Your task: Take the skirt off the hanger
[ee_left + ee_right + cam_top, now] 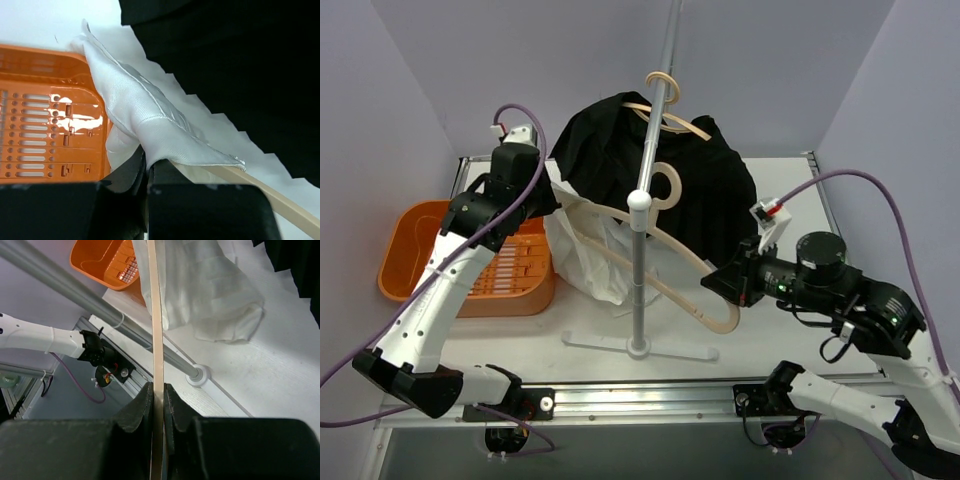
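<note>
Wooden hanger (155,315) in R gripper (158,388)

Basket (398,262) lies left of stand (639,285), skirt (715,190) behind.

Pale lilac-grey walls (410,60) close in left, back and right. White table top (800,330), evenly lit, soft shadows only. Aluminium rail (650,397) along the near edge. Orange slotted basket (410,250) at left; grey pole stand (640,290) mid-table on a flat base.
</note>
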Motion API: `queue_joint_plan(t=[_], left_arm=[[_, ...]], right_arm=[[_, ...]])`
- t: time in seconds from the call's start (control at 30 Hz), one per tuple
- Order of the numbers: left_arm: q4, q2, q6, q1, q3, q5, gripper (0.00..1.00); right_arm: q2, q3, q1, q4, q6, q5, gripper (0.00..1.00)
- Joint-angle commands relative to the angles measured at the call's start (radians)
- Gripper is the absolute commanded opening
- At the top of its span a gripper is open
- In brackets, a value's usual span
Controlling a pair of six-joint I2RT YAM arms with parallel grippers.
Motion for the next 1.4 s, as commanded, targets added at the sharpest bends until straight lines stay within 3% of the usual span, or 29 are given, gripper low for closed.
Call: queue_joint_plan(t=[0.0, 0.3, 0.67, 0.93, 1.07, 1.2, 1.37], left_arm=[[0.007, 0.006, 0.045, 0.040, 0.132, 0.024, 0.02], [-0.040, 0.100, 0.076, 0.182, 0.417, 0.138, 0.02], [-0.194, 0.275, 0.065, 0.363, 1.023, 0.273, 0.02], [-0.067, 0.169, -0.072, 0.638, 0.905, 0.507, 0.02], [-0.026, 0.155, -0.165, 0.796, 0.916, 0.627, 0.02], [-0.001, 0.143, -0.249, 0.899, 0.924, 0.736, 0.02], [0.052, 0.125, -0.339, 0.943, 0.927, 0.800, 0.02]], right_arm=[[-0.063, 0.045, 0.003, -0.063, 0.028, 0.085, 0.00], [-0.146, 0.074, 0.005, -0.195, 0.052, 0.186, 0.00], [-0.209, 0.022, 0.005, -0.236, 0.077, 0.226, 0.00], [-0.203, 0.000, 0.005, -0.236, 0.060, 0.226, 0.00], [-0.192, -0.013, 0.003, -0.227, 0.049, 0.221, 0.00], [-0.186, -0.015, 0.005, -0.220, 0.040, 0.215, 0.00], [-0.191, -0.035, 0.006, -0.220, 0.029, 0.209, 0.00]])
